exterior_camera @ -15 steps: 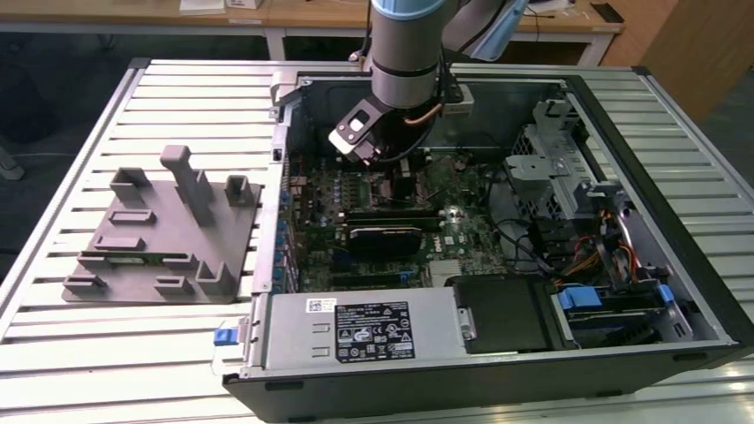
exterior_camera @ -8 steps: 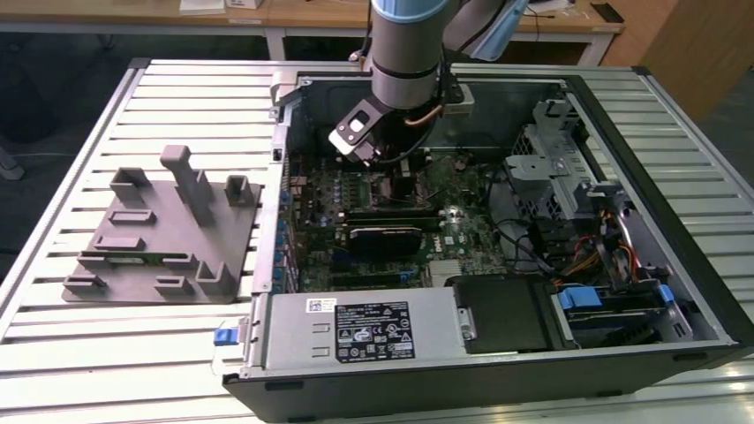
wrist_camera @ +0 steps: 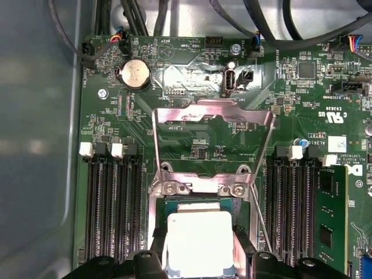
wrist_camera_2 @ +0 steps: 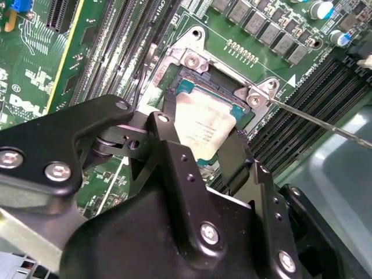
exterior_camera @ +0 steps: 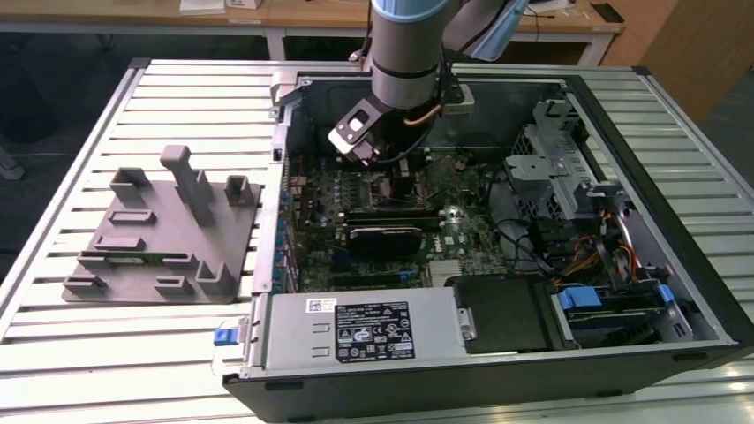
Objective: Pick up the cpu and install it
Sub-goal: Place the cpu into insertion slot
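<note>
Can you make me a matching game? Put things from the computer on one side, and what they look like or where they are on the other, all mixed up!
1 cpu
2 coin battery
3 grey fixture
4 socket cover

A round, silver
B flipped open
C on the table
D gripped by the end effector

Pairs: 1-D, 2-A, 3-C, 4-B.

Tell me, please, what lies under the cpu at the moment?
The cpu, gripped by the hand, sits over the open socket, whose metal frame shows around it. The socket bed directly beneath is covered by the cpu, so it cannot be seen.
</note>
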